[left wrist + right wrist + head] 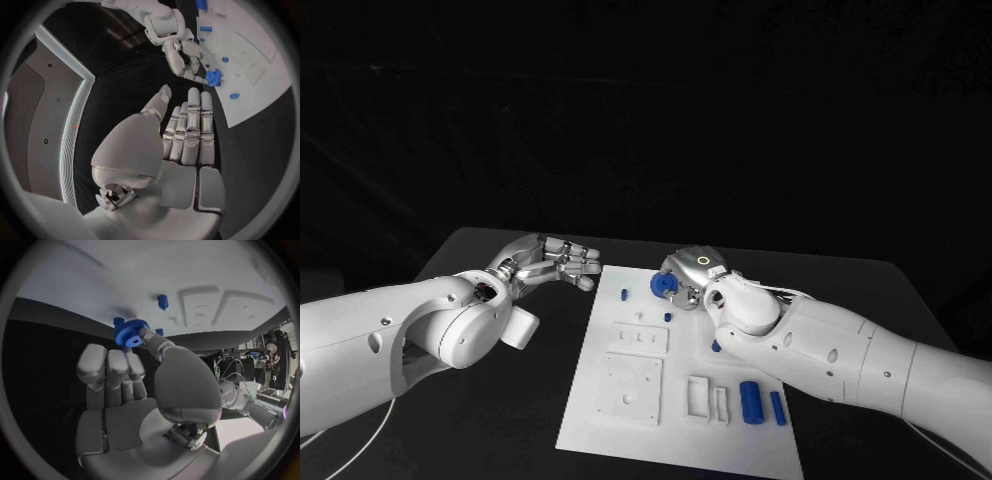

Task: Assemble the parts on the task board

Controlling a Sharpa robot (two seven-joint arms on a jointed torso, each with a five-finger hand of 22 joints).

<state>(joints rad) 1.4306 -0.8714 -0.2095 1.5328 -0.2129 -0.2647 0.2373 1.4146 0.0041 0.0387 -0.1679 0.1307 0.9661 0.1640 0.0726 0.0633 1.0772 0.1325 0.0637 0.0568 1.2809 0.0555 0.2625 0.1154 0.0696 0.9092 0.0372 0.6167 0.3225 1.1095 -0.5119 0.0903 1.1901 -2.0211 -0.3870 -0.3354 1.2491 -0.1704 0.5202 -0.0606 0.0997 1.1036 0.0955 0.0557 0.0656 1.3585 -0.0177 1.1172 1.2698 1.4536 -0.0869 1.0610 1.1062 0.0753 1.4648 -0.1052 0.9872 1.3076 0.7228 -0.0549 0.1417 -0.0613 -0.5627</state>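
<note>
The right hand (692, 280) holds a blue gear (664, 286) pinched between thumb and fingertips, over the far end of the task board (625, 430). In the right wrist view the gear (129, 333) sits at the fingertips (135, 367), its toothed rim facing the board surface; whether it touches the board cannot be told.

The left hand (548, 263) hovers over the black table (473, 250) just beside the board's far-left corner. Its fingers (190, 125) lie straight and close together, thumb apart, and it holds nothing (an open, flat pose).

Board contents, relative to the right hand:
- A short blue peg (622, 294) stands just to the side of the gear, toward the left hand.
- A second small blue peg (668, 317) stands just below the gear, nearer the robot.
- A small blue piece (715, 346) shows at the right forearm's edge, partly hidden.
- Two recessed white pockets (633, 340) lie further toward the robot.
- A larger blue cylinder (751, 401) and a slimmer blue pin (777, 407) lie side by side near the board's near-right corner, next to narrow white slots (705, 398).
</note>
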